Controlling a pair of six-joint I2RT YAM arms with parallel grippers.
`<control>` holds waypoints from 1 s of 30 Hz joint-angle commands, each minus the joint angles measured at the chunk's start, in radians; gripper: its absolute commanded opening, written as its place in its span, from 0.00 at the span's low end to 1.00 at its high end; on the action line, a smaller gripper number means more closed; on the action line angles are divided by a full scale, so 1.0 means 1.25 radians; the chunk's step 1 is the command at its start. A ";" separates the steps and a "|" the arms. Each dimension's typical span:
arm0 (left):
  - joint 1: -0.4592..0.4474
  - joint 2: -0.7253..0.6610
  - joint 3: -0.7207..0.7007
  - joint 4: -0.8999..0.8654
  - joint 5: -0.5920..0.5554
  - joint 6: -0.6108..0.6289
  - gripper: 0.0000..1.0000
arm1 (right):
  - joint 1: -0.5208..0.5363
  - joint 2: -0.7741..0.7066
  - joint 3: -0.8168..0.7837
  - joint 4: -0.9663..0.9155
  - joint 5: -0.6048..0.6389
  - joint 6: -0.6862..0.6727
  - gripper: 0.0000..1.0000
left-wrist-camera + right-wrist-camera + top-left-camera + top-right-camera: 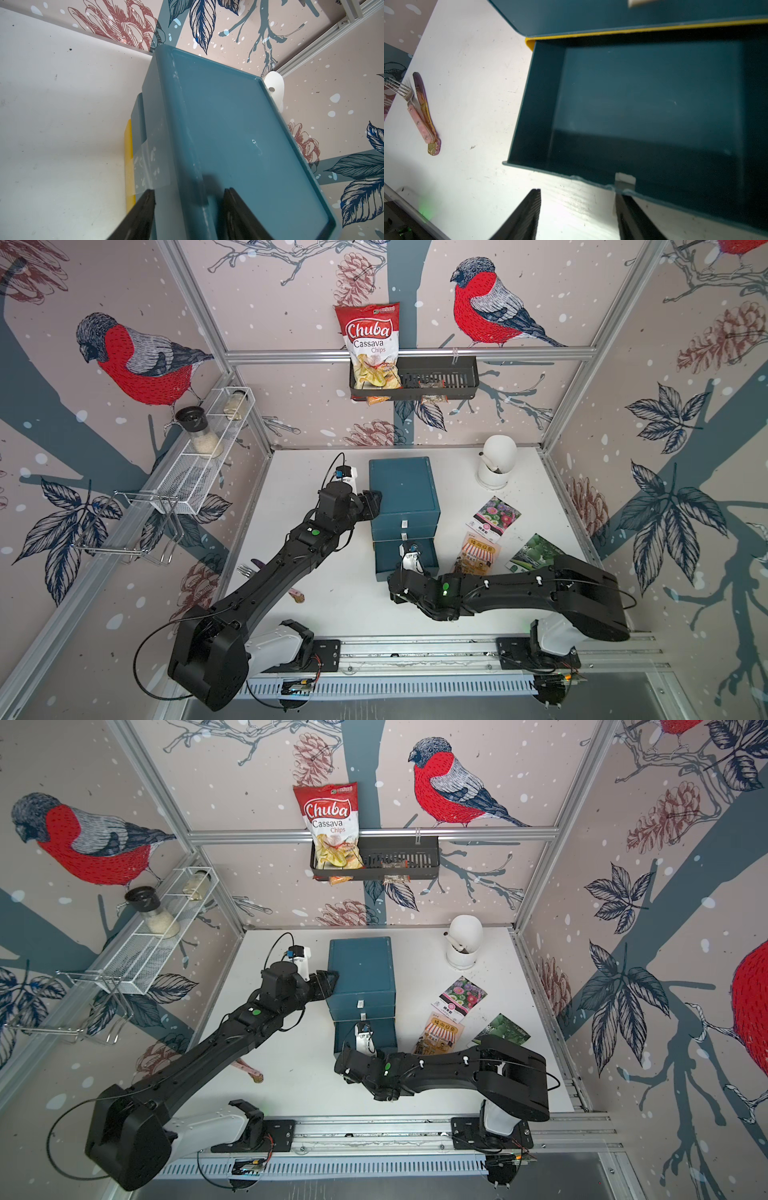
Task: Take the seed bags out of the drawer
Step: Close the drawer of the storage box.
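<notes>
Teal drawer cabinet (pixel 405 489): a three-drawer box stands in the middle of the white bench (pixel 299 481). Its lipped flat top gives an arm an edge to steady it by.
Bottom drawer (pixel 643 99): it is pulled out toward the arms. The right wrist view looks straight into it and the dark floor is bare, so I judge there is nothing left inside to fetch.
Seed bags: all three lie flat on the bench to the cabinet's right, outside the drawer. The glossy pink-flower packet with a white band (pixel 493 517) is farthest back and the orange-yellow cartoon-shop packet (pixel 478 556) is just in front of it. The green-and-white packet (pixel 534 552) lies beside that one, its near edge hidden by the right arm.
Left fingers (pixel 143 209): they are apart, astride the cabinet's top side edge, one down the wall and one over the top. They are probably placed there so the box cannot slide when the drawer moves. I cannot tell whether they press on it.
Right fingers (pixel 527 212): they are apart and empty, low over the bench just in front of the drawer's front wall. They sit close to its small white pull tab (pixel 625 178), a placing that suits working the drawer by that tab.
Pink-handled fork (pixel 419 122): it lies well to the cabinet's left, out of the way.
Task standing: to my eye the removal looks complete.
</notes>
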 commanded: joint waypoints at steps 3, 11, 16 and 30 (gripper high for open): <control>0.003 0.017 -0.007 -0.153 0.009 0.027 0.56 | -0.011 0.009 -0.002 0.067 0.012 -0.032 0.63; 0.004 0.030 -0.024 -0.155 0.012 0.047 0.49 | -0.048 0.014 -0.005 0.137 0.032 -0.104 0.64; 0.003 0.023 -0.032 -0.155 0.017 0.056 0.46 | -0.059 0.020 -0.033 0.235 0.053 -0.152 0.64; 0.003 0.025 -0.042 -0.158 0.042 0.080 0.45 | -0.063 0.123 -0.035 0.424 0.234 -0.251 0.67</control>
